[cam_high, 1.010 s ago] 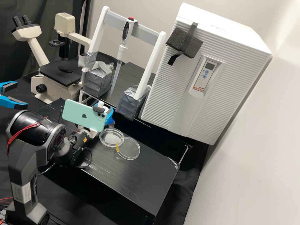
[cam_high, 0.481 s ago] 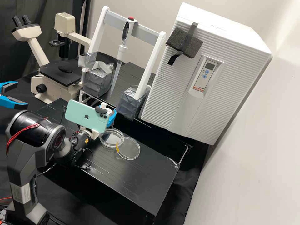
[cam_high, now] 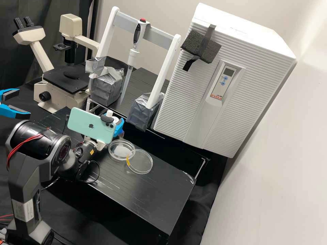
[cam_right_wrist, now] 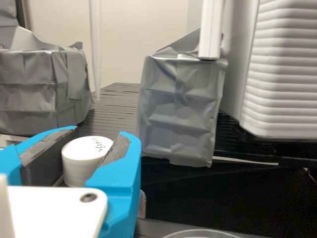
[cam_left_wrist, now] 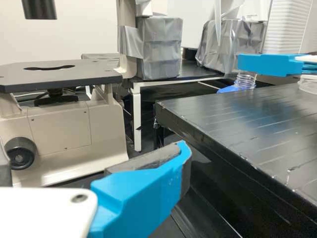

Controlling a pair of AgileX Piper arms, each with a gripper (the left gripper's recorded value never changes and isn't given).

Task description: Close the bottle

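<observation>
**Cap held over the open bottle; left arm parked aside**

At the far left of the high view, the left gripper hangs off the edge of the counter. Its fingers are spread wide with nothing between them. It sits near the microscope, and it looks parked there to stay clear of the working arm rather than to steady anything.

Further right, the right arm is over the counter's back-left corner, with a mint-green phone clamped on its wrist. The right gripper has its fingers closed on the cap, a short white cylinder held upright. Held that way, its open underside should face the bottle's mouth.

The bottle stands behind the counter, just past its back edge, under the right gripper. The left wrist view shows its clear threaded neck uncovered, just below one blue finger. I cannot tell whether cap and neck touch.

The step in hand appears to be lowering and seating the cap. Nothing braces the bottle, so an off-centre push could tip it.

Right of the bottle, two clear petri dishes lie side by side with their rims touching, close to the arm's working space. Behind them a pipette hangs in its stand, and a white ribbed machine sits at the right.
</observation>
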